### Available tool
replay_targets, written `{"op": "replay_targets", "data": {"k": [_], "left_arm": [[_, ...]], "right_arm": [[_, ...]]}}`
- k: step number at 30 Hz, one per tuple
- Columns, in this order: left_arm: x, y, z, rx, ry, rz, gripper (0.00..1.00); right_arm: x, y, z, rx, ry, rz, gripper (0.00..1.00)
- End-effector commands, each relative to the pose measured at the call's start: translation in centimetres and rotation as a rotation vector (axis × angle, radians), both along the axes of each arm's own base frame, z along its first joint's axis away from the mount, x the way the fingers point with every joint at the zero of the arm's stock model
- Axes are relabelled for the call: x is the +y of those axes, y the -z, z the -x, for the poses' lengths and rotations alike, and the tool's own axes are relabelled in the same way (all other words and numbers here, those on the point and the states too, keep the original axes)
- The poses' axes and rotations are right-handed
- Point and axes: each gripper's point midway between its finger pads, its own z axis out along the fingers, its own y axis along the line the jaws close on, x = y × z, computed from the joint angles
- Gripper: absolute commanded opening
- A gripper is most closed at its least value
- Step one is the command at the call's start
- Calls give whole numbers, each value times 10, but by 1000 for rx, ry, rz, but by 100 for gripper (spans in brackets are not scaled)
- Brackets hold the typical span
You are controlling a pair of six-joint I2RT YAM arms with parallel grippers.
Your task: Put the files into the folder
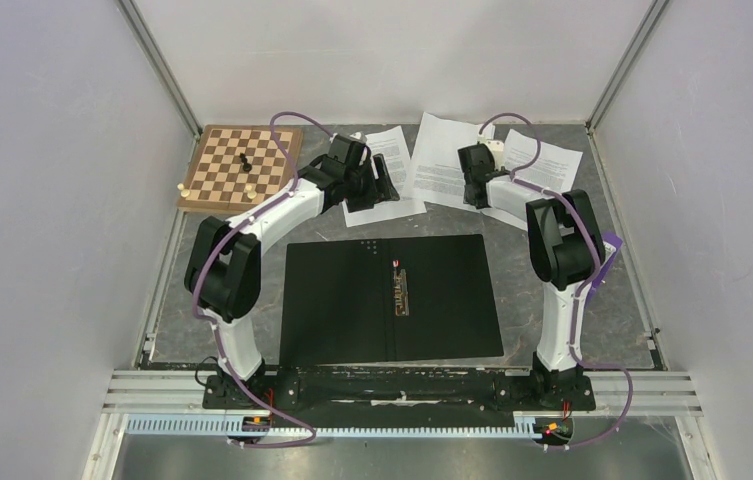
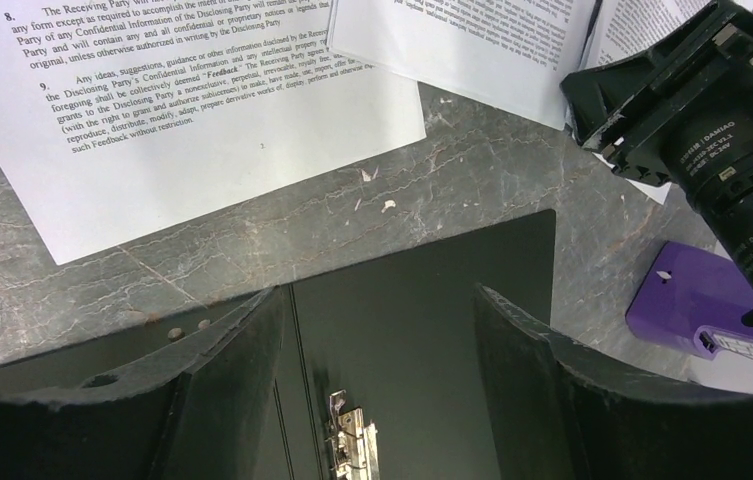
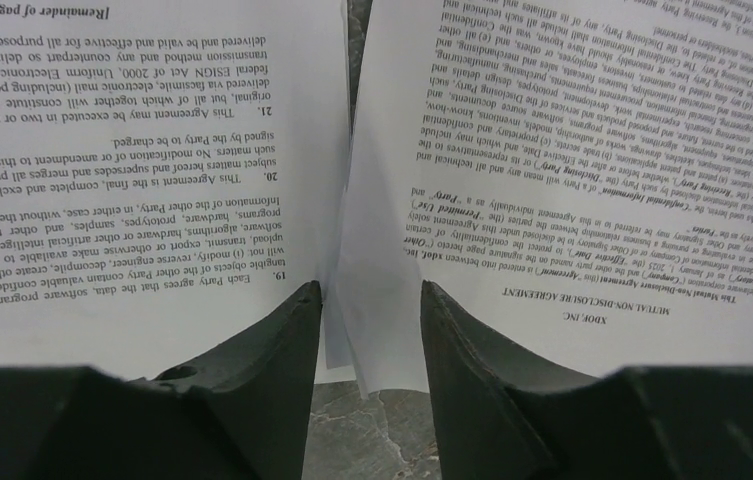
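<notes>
Wooden chessboard (image 1: 240,168) far left, black piece (image 1: 244,161) on it; purple block (image 2: 697,300) at right.

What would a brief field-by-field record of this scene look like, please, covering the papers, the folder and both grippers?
folder: open flat, black inner faces up, no sheet in it
files: three printed sheets on the table beyond the folder; left sheet partly under the middle sheet, middle sheet and right sheet overlapping
left gripper: open, empty, near the left sheet
right gripper: jaws apart, straddling the overlapping edges of the middle and right sheets
chessboard: far left, a few pieces on it
</notes>
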Motion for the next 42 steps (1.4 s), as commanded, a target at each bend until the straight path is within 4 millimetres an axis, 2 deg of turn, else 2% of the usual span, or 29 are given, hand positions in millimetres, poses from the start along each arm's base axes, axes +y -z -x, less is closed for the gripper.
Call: {"op": "replay_targets", "data": {"k": [1,10,17,22,25,29,33,38,42], "left_arm": [[0,-28,3,-60,16,27,75],[4,-28,2,-61,12,2,74],[5,-36,0,-74,10,-12,74],[14,-32,4,-53,-9,-47,74],[23,-26,9,-25,-40,-84,74],[35,-18,19,13,-76,-121,74],[48,-8,32,34,-113,-144,74],[60,0,50,56,-133,-149,74],[70,8,65,69,-161,-151,74]], "right_arm": [[-1,-3,9,-12,5,-35,41],[-7,-5,18,-29,21,-69,23],[-6,-33,12,-80,3,-78,1],[-3,-54,15,-101,-23,-99,0],[4,-63,24,-90,-63,-125,0],[19,-67,44,-37,-145,-140,0],[38,-67,75,-6,-221,-142,0],[73,-71,117,9,-314,-151,0],[103,-66,153,37,-384,-180,0]]}}
